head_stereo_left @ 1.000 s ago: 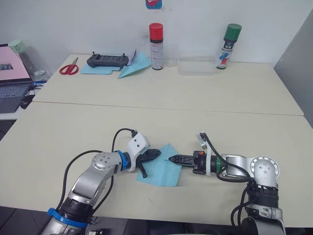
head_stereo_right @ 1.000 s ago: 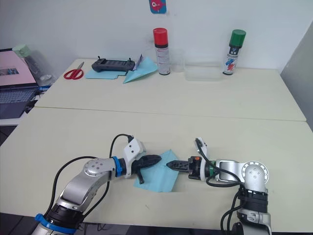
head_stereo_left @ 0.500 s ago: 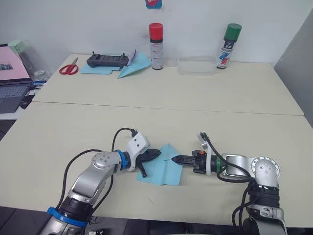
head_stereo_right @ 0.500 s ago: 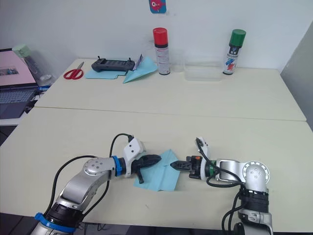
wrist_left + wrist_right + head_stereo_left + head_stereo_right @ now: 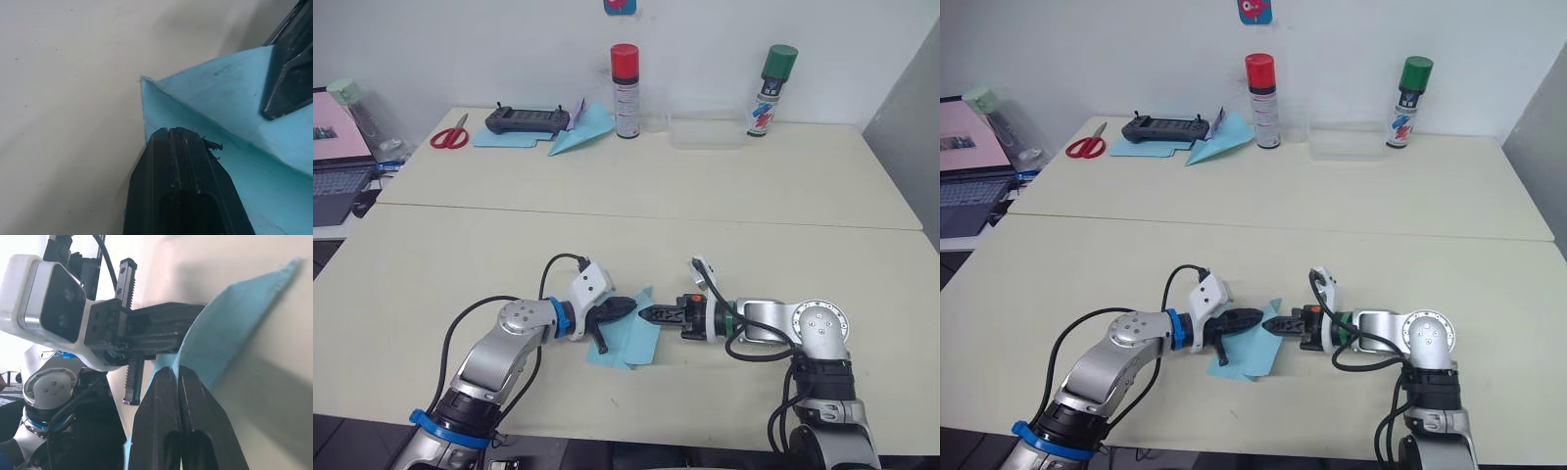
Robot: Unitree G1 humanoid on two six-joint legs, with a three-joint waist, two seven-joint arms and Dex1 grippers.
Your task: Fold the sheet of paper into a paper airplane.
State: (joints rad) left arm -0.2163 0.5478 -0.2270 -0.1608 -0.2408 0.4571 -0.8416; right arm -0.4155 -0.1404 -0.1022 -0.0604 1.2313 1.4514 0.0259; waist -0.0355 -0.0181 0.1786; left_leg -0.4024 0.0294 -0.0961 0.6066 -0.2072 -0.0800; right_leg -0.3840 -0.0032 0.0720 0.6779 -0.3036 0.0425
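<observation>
Beige surface (image 5: 460, 255): right end effector (image 5: 646, 314), clenched, folds sheet of paper (image 5: 625, 343) against closed left end effector (image 5: 616, 321); pressing the crease likely follows.

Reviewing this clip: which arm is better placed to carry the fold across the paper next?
Probably the right. The right gripper is shut on the raised flap of the sheet of paper and can push it over, while the left gripper is shut, its tips pressing the sheet to the table.

Light-blue sheet of paper (image 5: 628, 340), red-capped spray can (image 5: 626, 78), green-capped spray can (image 5: 773, 76), red-handled scissors (image 5: 449, 134).
</observation>
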